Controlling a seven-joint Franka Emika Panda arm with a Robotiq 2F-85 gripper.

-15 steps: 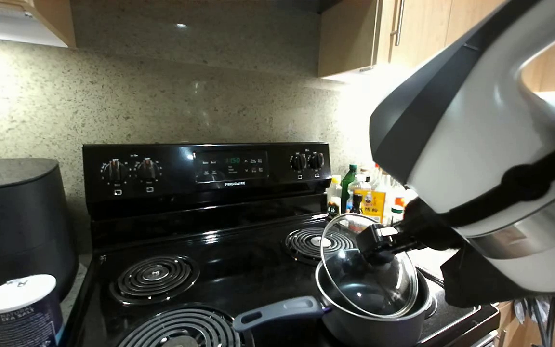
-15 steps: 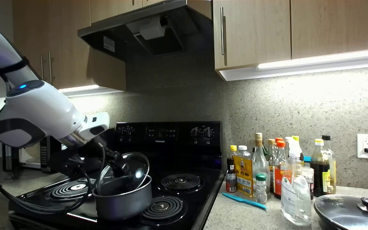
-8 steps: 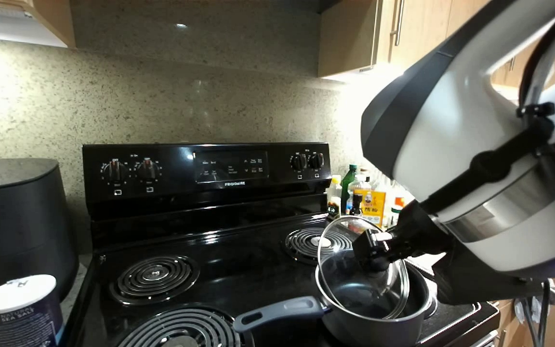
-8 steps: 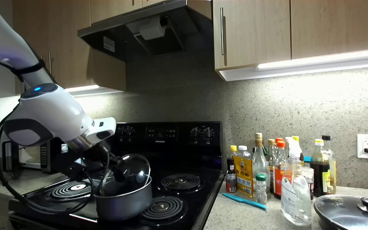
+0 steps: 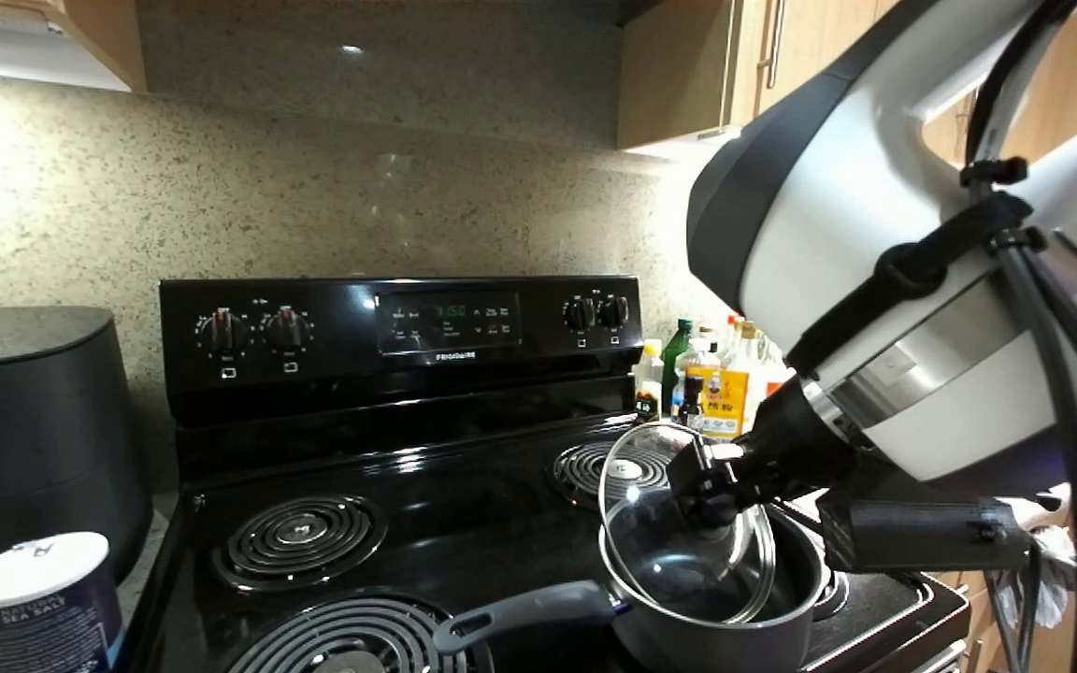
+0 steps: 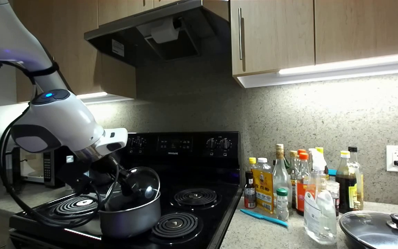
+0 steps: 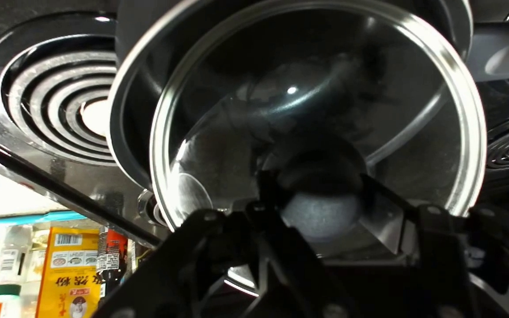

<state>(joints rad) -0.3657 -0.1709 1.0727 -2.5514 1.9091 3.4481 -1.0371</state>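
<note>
Fingers [image 7: 268, 191] clasp lid knob [image 7: 320, 210] (clearest in wrist view).

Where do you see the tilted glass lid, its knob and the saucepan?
Tilted glass lid [image 7: 316, 117]: wrist view, on the clear glass near its middle.
Knob [image 7: 320, 214]: wrist view, on its grey face.
Saucepan [image 6: 130, 220]: in an exterior view, on its outer wall.

a tilted glass lid [image 7: 316, 106] partly blocks a gray saucepan [image 5: 711, 645], leaving a crescent open at one side; the long handle [image 5: 538, 607] juts across the stovetop [image 5: 482, 523], while open air separates the range hood [image 6: 142, 48] from a rear burner [image 6: 195, 196].
</note>
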